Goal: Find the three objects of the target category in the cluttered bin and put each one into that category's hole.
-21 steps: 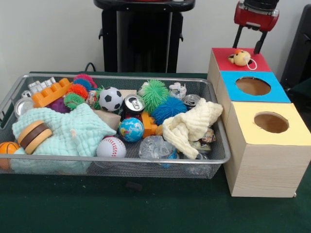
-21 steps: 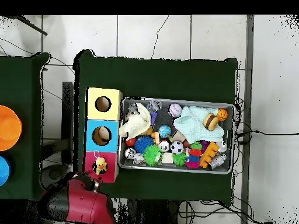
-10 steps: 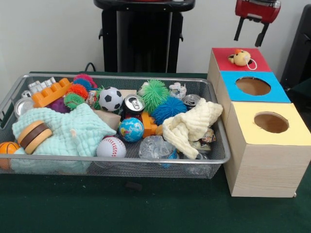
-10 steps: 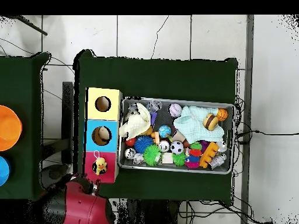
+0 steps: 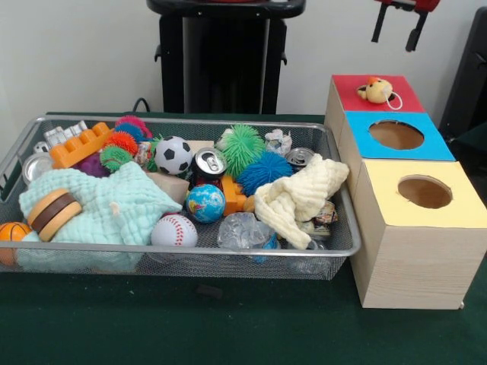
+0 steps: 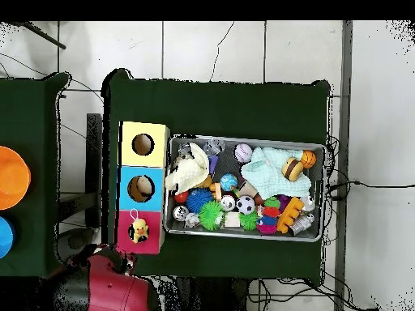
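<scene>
My gripper point(image 5: 396, 34) hangs open at the top right, well above the red box point(image 5: 402, 99), with nothing between its fingers. A small yellow plush duck point(image 5: 376, 90) with a white loop lies on the red box top; in the overhead view the duck point(image 6: 139, 231) rests there too, beside the red arm point(image 6: 109, 285). The blue box point(image 5: 434, 144) and the yellow box point(image 5: 456, 209) each show an open round hole. The wire bin point(image 5: 183, 251) holds a soccer ball point(image 5: 173, 154), a baseball point(image 5: 173, 230), a globe ball point(image 5: 205, 202) and spiky balls point(image 5: 243, 146).
Also in the bin are a mint cloth point(image 5: 114, 205), a cream cloth point(image 5: 300, 194), drink cans point(image 5: 208, 163), an orange brick point(image 5: 80, 144), a toy burger point(image 5: 52, 213) and a small basketball point(image 5: 11, 232). Green table cloth point(image 5: 228, 327) lies in front.
The gripper has risen straight up from just above the red box toward the top edge. The plush duck stays on the red box; nothing in the bin moved.
</scene>
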Controlling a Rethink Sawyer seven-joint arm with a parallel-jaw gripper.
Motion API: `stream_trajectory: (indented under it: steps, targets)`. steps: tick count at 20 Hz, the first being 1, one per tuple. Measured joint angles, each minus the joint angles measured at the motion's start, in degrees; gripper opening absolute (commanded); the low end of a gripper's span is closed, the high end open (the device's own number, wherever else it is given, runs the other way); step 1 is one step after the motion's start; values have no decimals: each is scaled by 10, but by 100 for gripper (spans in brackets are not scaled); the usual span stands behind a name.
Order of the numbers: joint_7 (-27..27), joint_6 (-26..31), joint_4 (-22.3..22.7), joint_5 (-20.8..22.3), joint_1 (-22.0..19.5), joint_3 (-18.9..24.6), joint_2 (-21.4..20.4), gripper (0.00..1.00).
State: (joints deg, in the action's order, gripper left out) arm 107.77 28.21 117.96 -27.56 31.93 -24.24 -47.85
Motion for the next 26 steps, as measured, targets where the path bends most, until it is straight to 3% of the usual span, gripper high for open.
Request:
stream_trajectory:
  steps: [6,12,26]
  targets:
    - [0,0,-8,1,-10,-2,0,100]
    - [0,0,-37,1,-57,-2,10,100]
    - [0,0,-96,43,-110,-2,22,100]
